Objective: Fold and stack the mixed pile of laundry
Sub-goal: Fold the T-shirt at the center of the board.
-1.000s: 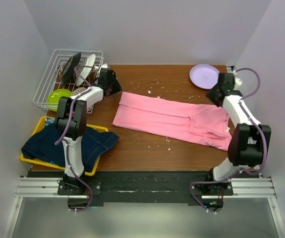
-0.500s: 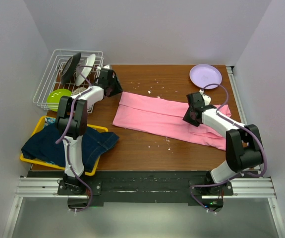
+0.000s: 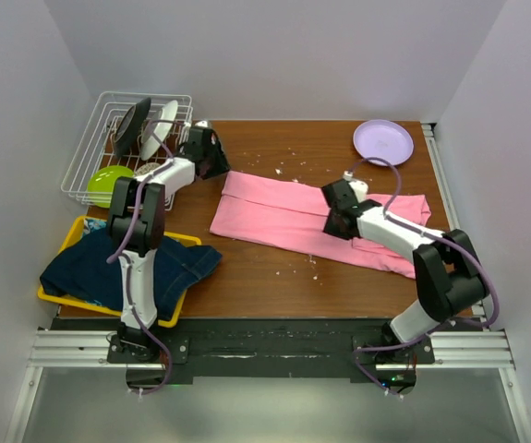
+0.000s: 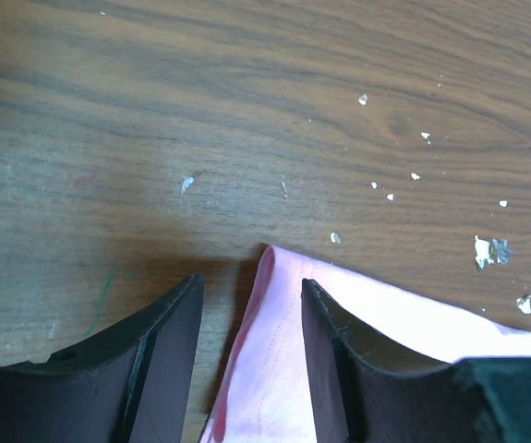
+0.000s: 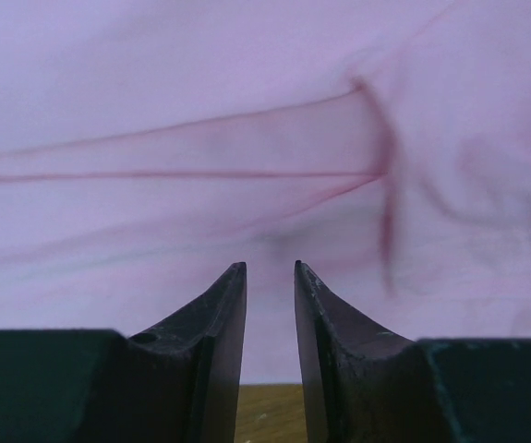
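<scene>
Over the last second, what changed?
The right end effector swung left from beside the purple plate to over the middle of the pink T-shirt. Nothing visibly grasped or released. The left end effector stayed open at the shirt's corner; denim jacket unmoved.

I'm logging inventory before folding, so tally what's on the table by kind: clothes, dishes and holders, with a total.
Clothes: 2 (pink shirt, denim jacket; more may hide underneath)
Dishes: 4 (purple plate, green bowl, dark dish, white dish)
Holders: 2 (yellow tray, wire rack)
Total: 8
</scene>
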